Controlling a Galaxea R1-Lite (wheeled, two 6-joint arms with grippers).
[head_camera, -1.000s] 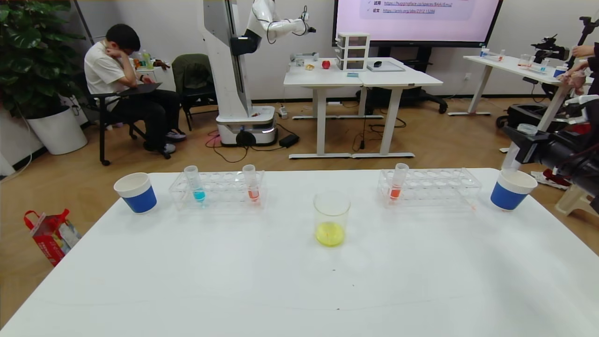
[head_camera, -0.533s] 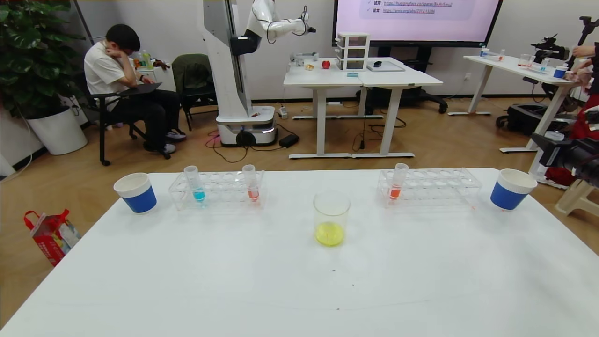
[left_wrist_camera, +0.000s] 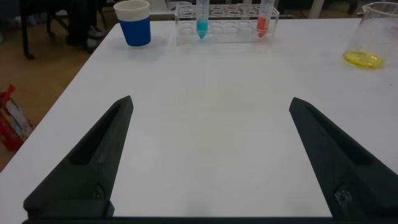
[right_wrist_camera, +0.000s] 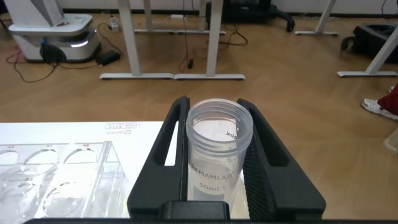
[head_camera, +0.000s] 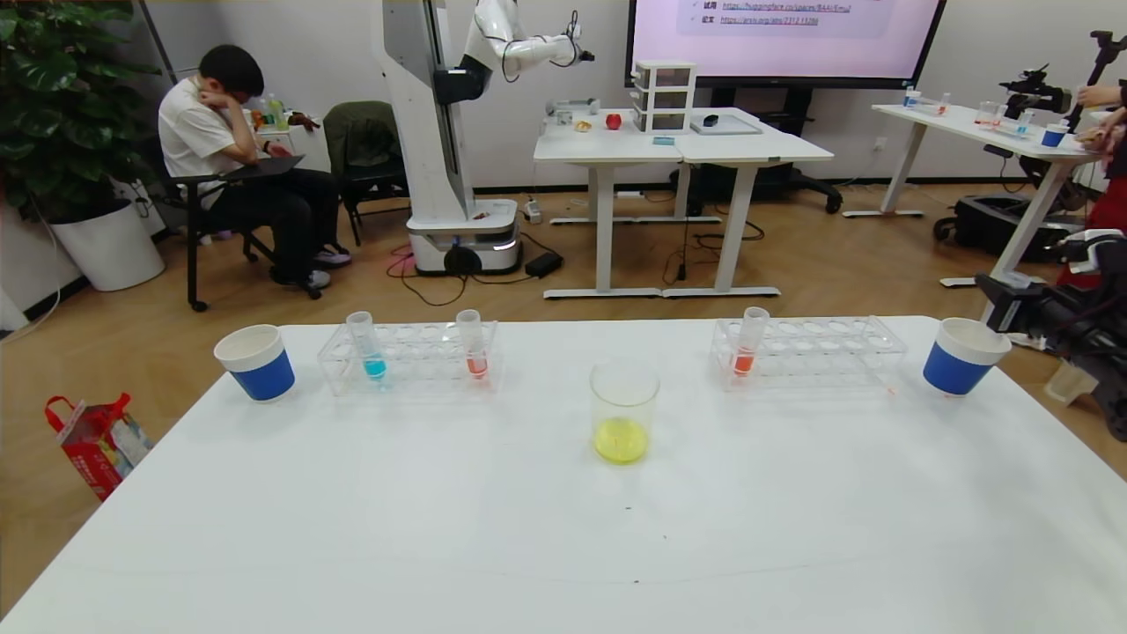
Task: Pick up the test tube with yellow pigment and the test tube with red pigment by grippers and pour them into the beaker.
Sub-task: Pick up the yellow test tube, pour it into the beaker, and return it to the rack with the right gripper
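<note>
Gripping one empty clear tube (right_wrist_camera: 217, 155), the right gripper (right_wrist_camera: 214, 158) sits beside the right blue cup (head_camera: 962, 356). Left gripper (left_wrist_camera: 208, 155) gapes wide, empty. Table (head_camera: 563, 528): two racks (head_camera: 409, 355), three tubes, two cups, one beaker (head_camera: 623, 411).

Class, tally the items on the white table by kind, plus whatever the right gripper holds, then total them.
Blue cups: 2
Tube racks: 2
Racked tubes: 3
Beaker: 1
Empty tube in right gripper: 1
Total: 9

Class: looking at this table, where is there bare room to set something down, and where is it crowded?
Free: the wide near stretch of the white table in front of the beaker. Crowded: the far edge, with two blue cups and two tube racks.
</note>
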